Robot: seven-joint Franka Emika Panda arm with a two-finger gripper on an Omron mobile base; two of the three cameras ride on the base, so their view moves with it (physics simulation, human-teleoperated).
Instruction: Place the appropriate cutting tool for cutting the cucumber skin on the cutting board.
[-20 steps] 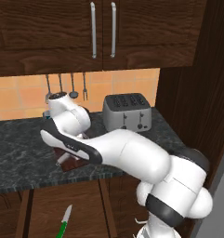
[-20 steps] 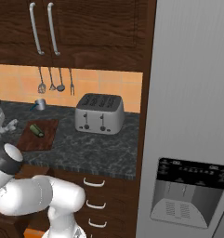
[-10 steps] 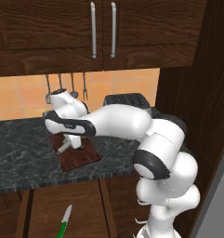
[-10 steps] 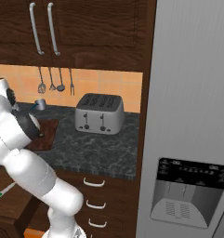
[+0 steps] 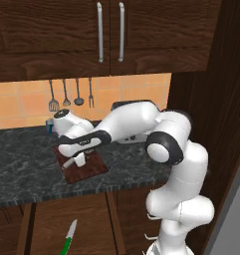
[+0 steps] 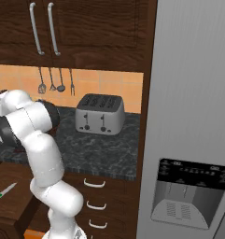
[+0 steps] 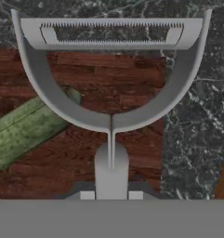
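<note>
The pale grey peeler (image 7: 111,116) stands straight out of my gripper (image 7: 111,195), which is shut on its handle. Its wide forked head reaches past the far edge of the dark reddish-brown cutting board (image 7: 132,93) and over the black counter. On the board, left of the peeler, lies the dark green cucumber (image 7: 25,130). In the left base view my gripper (image 5: 74,159) hangs low over the cutting board (image 5: 89,169), with the arm stretched out to the left.
The green-handled knife (image 5: 69,239) (image 6: 3,192) lies low, below the counter's front. A silver toaster (image 6: 99,113) stands at the back right of the dark stone counter (image 5: 22,169). Utensils (image 5: 71,94) hang on the wall behind the board.
The arm's elbow has swung up and back while the hand stayed over the board. The peeler stays in the gripper.
</note>
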